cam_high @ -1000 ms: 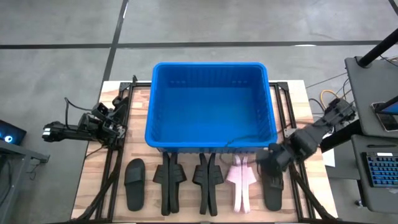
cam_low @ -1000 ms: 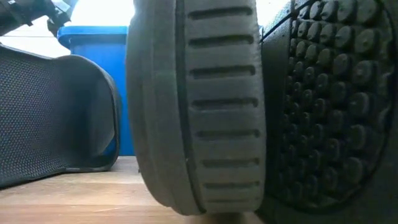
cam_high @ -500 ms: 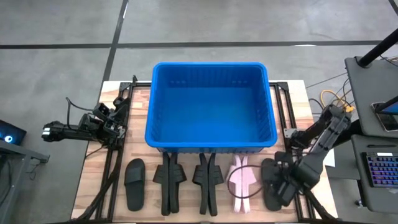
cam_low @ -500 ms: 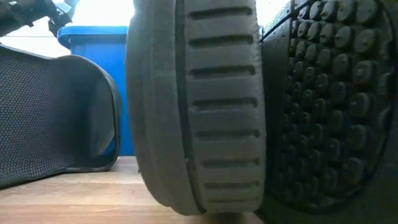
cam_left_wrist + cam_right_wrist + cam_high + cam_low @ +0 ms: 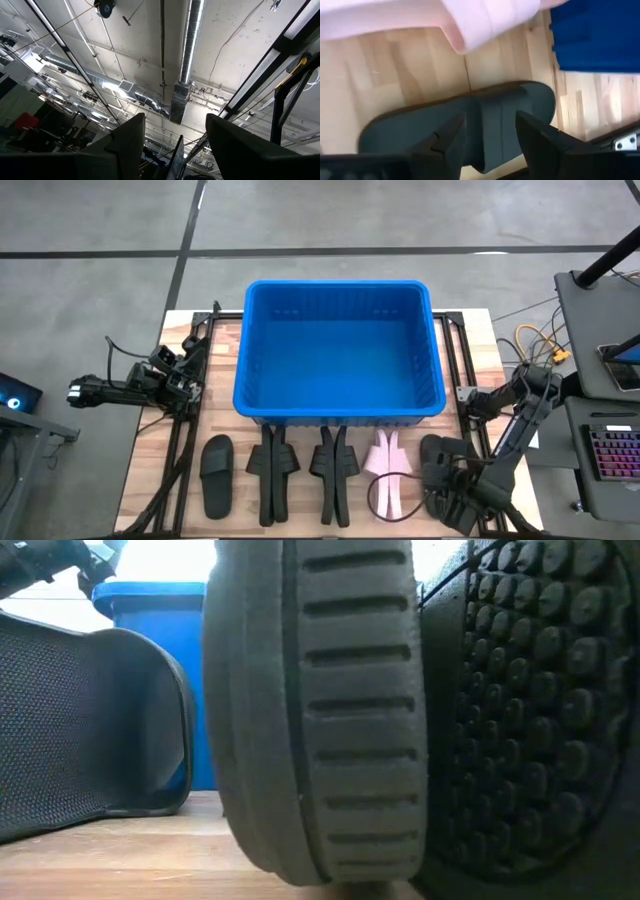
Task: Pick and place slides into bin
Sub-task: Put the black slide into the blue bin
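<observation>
Several black slides (image 5: 272, 475) and a pair of pale pink slides (image 5: 392, 472) lie in a row on the wooden table, along the near side of the blue bin (image 5: 340, 416). My right gripper (image 5: 490, 135) hangs open, pointing steeply down, over the rightmost black slide (image 5: 495, 107), its fingers on either side of the slide's strap area. In the high view that gripper (image 5: 447, 498) is at the near right. My left gripper (image 5: 175, 135) is open at the table's left edge (image 5: 80, 392), tilted up toward the ceiling.
Black rails (image 5: 190, 450) run along both sides of the table. In the low view a ribbed slide sole (image 5: 330, 710) and a studded sole (image 5: 540, 710) fill the picture. A desk with a keyboard (image 5: 610, 455) stands off the table's right.
My right gripper has swung from the bin's near right corner toward the table's near edge and come down, tipping to point more steeply downward. It now stands over the rightmost black slide. The slides and the bin have stayed where they were.
</observation>
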Available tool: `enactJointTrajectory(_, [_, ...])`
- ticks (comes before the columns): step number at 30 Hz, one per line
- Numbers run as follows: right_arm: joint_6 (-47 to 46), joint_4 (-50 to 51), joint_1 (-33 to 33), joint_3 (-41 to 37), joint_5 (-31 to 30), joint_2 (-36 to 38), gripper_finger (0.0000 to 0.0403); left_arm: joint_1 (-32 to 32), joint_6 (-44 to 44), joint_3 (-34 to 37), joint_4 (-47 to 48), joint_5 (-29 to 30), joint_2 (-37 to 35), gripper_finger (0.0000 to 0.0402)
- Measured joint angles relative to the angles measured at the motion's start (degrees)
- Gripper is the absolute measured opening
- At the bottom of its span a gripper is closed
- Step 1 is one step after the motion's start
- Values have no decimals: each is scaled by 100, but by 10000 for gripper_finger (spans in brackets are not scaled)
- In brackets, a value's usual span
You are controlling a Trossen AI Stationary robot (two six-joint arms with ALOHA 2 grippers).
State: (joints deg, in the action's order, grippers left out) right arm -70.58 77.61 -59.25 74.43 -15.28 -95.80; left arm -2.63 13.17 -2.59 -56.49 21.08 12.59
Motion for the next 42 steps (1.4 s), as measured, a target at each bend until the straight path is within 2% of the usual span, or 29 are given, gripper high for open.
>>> enactJointTrajectory(5, [-25, -14, -91, -125, 204, -359, 187, 0, 0, 4, 2, 0, 3, 196])
enactJointTrajectory(13, [-279, 10, -163, -308, 217, -852, 189, 0, 0, 4, 0, 0, 1, 196])
enactJointTrajectory(25, [-478, 321, -163, -459, 175, -1321, 162, -2, 4, 4, 0, 2, -2, 196])
enactJointTrajectory(31, [-484, 321, -163, -631, 212, -1536, 131, -2, 2, 7, 1, 23, 3, 196])
enactJointTrajectory(34, [-445, 311, -163, -668, 339, -1578, 100, -2, 0, 5, 0, 24, 3, 196])
enactJointTrajectory(39, [-440, 310, -161, -716, 642, -1406, 25, -2, 2, 4, 0, 24, 1, 196])
enactJointTrajectory(42, [-440, 309, -166, -729, 726, -1226, 14, -2, -2, 7, 2, 28, 1, 196])
